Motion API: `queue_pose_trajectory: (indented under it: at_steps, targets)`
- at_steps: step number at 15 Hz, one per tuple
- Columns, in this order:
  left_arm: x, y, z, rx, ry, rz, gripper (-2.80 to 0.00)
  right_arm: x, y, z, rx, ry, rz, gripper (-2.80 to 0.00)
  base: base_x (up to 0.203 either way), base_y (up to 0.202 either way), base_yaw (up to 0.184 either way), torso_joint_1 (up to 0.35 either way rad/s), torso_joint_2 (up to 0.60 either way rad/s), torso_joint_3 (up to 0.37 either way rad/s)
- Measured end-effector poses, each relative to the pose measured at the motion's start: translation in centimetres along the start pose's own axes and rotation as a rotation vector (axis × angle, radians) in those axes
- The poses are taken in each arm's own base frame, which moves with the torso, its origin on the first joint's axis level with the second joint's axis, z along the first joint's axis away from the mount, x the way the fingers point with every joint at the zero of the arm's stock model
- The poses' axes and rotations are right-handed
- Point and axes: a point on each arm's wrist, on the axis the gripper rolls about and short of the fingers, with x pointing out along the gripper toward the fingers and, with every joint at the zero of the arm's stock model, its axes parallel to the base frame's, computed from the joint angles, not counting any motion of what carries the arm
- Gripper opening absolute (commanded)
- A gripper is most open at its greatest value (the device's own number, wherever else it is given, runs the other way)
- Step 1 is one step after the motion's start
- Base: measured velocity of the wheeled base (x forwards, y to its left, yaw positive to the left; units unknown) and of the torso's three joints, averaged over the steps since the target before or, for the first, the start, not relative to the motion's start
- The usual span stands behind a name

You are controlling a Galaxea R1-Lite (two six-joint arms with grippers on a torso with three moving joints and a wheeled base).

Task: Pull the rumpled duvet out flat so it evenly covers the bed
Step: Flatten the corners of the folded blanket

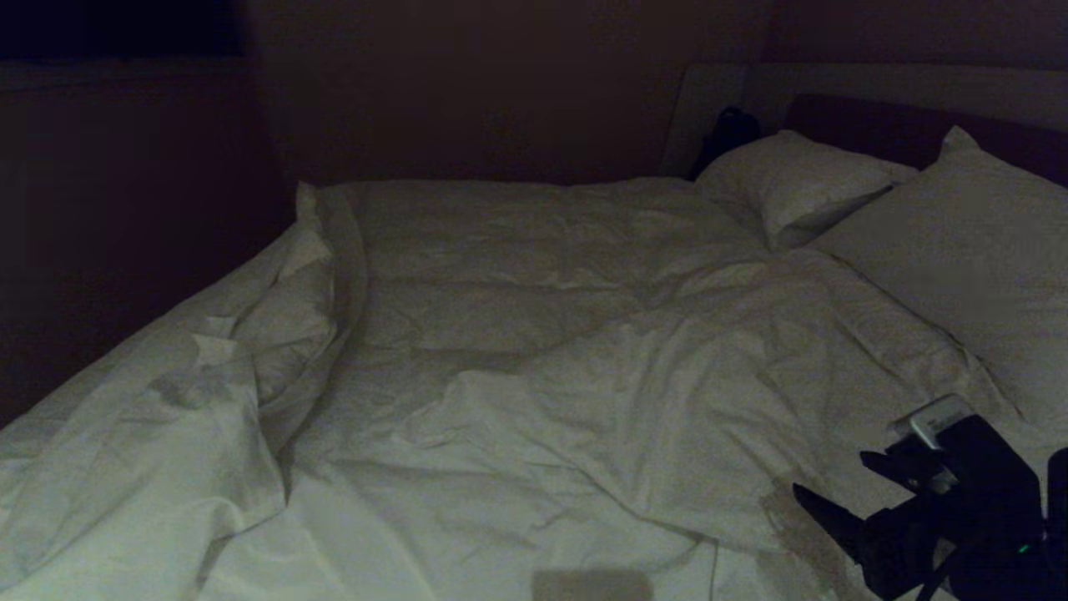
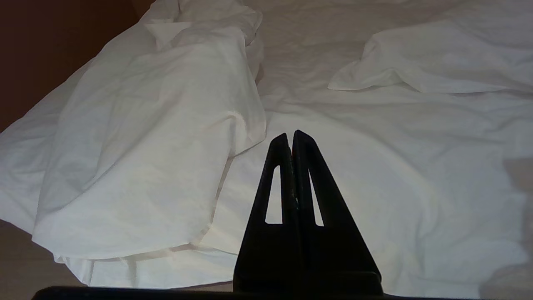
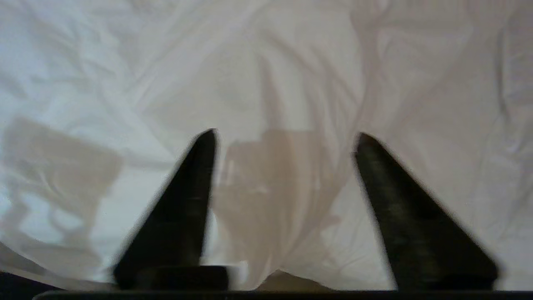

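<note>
The white duvet (image 1: 626,376) lies rumpled across the bed (image 1: 501,534). One flap is folded over towards the middle, and a long bunch (image 1: 250,334) is heaped along the left side. My right gripper (image 1: 834,477) hangs low at the near right corner, open, just above the duvet's edge. In the right wrist view its fingers (image 3: 286,135) stand wide apart over creased white cloth (image 3: 291,62), with nothing between them. My left gripper (image 2: 290,135) is shut and empty, held near the front of the bed beside the bunched fold (image 2: 158,146). It is out of the head view.
Two white pillows (image 1: 793,184) (image 1: 976,250) lean on the dark headboard (image 1: 884,125) at the far right. A small dark object (image 1: 726,133) sits behind the farther pillow. Dark walls close in on the left and far sides.
</note>
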Motion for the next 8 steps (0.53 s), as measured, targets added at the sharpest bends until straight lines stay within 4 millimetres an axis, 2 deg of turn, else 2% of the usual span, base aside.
queue_pose_trajectory:
  at_steps: [2,5,8]
  targets:
    - [0.0,0.0,0.0,0.000,0.000,0.000,-2.80,0.6,0.4,0.2,-0.060,0.015,0.016,-2.80,0.000,0.000,0.000,0.000,0.00,0.000]
    - [0.0,0.0,0.0,0.000,0.000,0.000,-2.80,2.8,1.3,1.1,-0.139,0.044,0.026,-2.80,0.000,0.000,0.000,0.000,0.00,0.000]
    - [0.0,0.0,0.0,0.000,-0.001,0.000,-2.80,5.1,3.3,1.9,-0.231,0.066,0.067,-2.80,0.000,0.000,0.000,0.000,0.00,0.000]
